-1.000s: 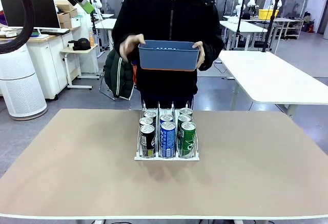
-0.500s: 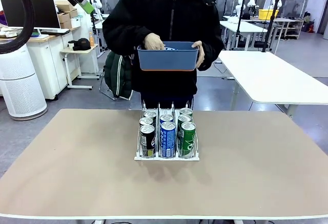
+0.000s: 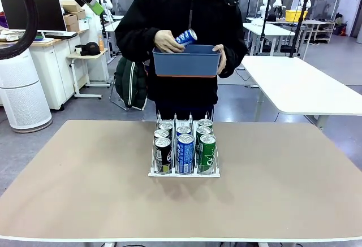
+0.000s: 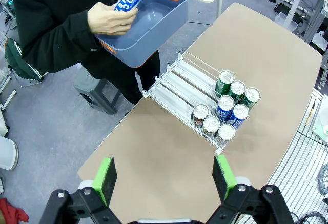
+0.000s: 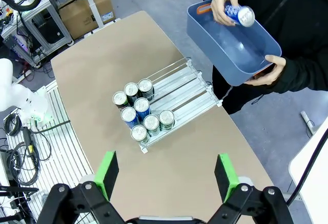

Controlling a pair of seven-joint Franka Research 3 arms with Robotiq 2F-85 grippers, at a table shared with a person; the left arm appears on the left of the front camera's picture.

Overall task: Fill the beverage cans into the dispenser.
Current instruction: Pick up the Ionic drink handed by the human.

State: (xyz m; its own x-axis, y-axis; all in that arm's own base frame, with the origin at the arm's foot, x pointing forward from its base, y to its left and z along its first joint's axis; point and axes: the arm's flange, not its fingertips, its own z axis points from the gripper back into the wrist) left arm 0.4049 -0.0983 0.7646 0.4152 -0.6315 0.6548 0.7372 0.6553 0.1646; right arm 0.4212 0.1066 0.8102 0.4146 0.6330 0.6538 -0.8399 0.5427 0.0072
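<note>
Spanning the foreground, the tan table (image 3: 85, 190) carries the dispenser near its middle. Behind its far edge stands a person in a black jacket (image 3: 169, 21), holding a blue plastic tub (image 3: 186, 63) at chest height; one hand (image 3: 219, 60) grips the tub's side. The dispenser (image 3: 184, 174) is a three-lane clear rack with wire dividers; its far half lies bare in the left wrist view. The left gripper (image 4: 165, 175) and the right gripper (image 5: 165, 174) hang high above the table, each with its green-padded fingers spread wide and nothing between them. The beverage cans (image 3: 185, 151) stand upright, packed at the rack's near end: black-and-silver in the left lane, blue in the middle, green on the right. There seem to be eight, three in each outer lane and two in the middle, though the back ones are partly hidden. The person's other hand (image 3: 166, 43) holds a tilted blue can (image 3: 186, 37) just above the tub's rim.
</note>
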